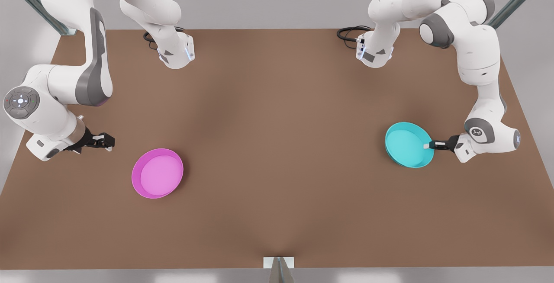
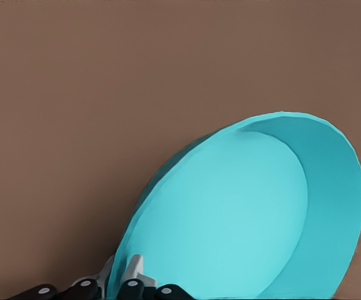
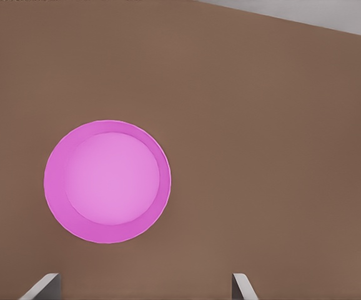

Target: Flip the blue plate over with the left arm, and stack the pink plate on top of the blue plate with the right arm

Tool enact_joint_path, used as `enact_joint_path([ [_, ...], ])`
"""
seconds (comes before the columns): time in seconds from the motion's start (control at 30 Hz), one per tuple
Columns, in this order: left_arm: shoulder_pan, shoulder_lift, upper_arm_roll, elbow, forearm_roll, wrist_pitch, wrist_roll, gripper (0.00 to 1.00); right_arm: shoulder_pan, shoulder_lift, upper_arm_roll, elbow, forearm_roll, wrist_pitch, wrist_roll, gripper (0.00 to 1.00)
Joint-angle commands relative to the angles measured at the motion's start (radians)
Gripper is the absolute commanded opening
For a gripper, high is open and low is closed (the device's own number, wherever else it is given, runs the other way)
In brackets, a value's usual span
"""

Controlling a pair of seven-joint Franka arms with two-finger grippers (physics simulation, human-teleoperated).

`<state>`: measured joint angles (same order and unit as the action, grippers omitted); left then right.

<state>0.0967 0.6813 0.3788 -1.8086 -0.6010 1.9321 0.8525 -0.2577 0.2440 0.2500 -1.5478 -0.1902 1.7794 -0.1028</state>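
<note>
You have the round, shallow turquoise plastic plate clamped by its rim in the left gripper, at the front view's right end of the brown table. The plate is tilted up off the table, its hollow side facing the camera in the left wrist view, so I judge the flip begun but not finished: it is neither upside down nor set flat yet. Whether its lower edge touches the table you cannot tell from these pictures.

The round, shallow magenta-pink plastic plate lies flat and right way up, well apart from the turquoise plate, toward the front view's left. Your right gripper hovers near the pink plate, on the side away from the turquoise one, with its fingers spread wide and holding nothing. Stacking is entirely left to do.

The left gripper's fingertips show only near the picture's edge in its wrist view, so how deep the grip sits on the rim is hard to judge. The underside of the turquoise plate is hidden.
</note>
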Motion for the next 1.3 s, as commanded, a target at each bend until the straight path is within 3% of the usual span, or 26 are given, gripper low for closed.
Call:
enact_joint_path([
  [0.0,0.0,0.0,-0.001,0.0,-0.005,-0.001,0.0,0.21,0.0,0.0,0.0,0.0,0.0,0.0,0.0,1.0],
  [0.27,0.0,-0.017,0.006,0.009,-0.08,-0.079,-0.029,0.21,0.0,-0.002,0.0,0.002,0.0,-0.005,0.0,1.0],
  [0.43,-0.018,-0.063,-0.057,0.0,-0.079,-0.068,-0.142,0.21,0.0,0.0,0.0,0.0,0.0,-0.002,0.0,1.0],
  [0.77,-0.52,-0.2,-0.063,0.026,-0.065,0.031,-0.8,0.21,0.0,-0.002,0.0,0.002,0.0,-0.003,0.0,1.0],
  [0.87,-0.621,-0.192,-0.069,0.083,-0.077,0.045,-0.99,0.21,0.0,-0.002,0.0,0.002,0.0,-0.005,0.0,1.0],
  [1.03,-0.779,-0.088,-0.067,0.334,-0.002,0.044,-1.3,0.21,0.0,0.008,0.0,0.002,0.006,-0.009,0.0,1.0],
  [1.17,-0.862,0.007,-0.066,0.538,0.292,0.042,-1.484,0.21,-0.002,0.052,-0.003,0.025,0.015,-0.011,-0.005,1.0],
  [1.27,-0.87,0.001,-0.066,0.569,0.314,0.042,-1.54,0.21,-0.117,0.116,-0.021,0.06,0.215,-0.126,-0.008,1.0],
])
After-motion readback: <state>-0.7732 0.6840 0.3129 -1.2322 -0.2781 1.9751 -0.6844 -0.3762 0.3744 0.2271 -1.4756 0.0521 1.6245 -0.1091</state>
